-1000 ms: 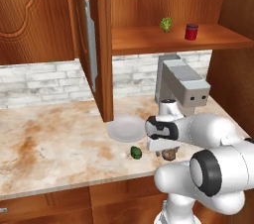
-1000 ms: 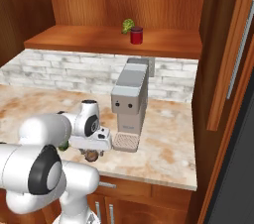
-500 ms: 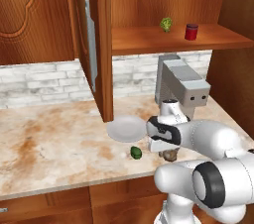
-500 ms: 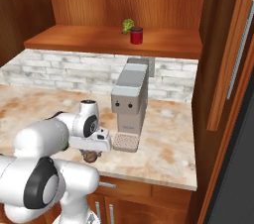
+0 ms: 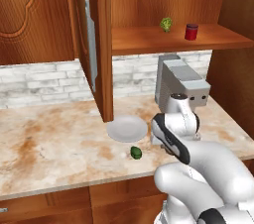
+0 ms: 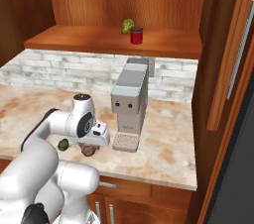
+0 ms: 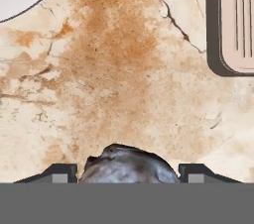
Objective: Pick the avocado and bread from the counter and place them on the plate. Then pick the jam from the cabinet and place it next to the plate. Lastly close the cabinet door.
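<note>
Nearest, the hand view alone shows the two-finger gripper (image 7: 127, 171) with its two dark tips pressed against either side of the one mottled brown-grey bread lump (image 7: 128, 164), closed on it above the beige marble-look counter (image 7: 124, 69); the right base view shows that bread (image 6: 89, 150) low under the hand, just beside the one small dark green avocado ball (image 6: 63, 144); the left base view hides the bread behind the white arm, but shows the avocado (image 5: 136, 152) just in front of the one round white-grey plate (image 5: 127, 129); right of the plate stands one grey coffee machine (image 5: 182, 87); farthest, on the shelf of the reddish-brown cabinet (image 5: 163, 37), one red jam jar (image 5: 191, 31) beside one yellow-green leafy item (image 5: 165, 24), the carved cabinet door (image 5: 90, 44) swung open.
</note>
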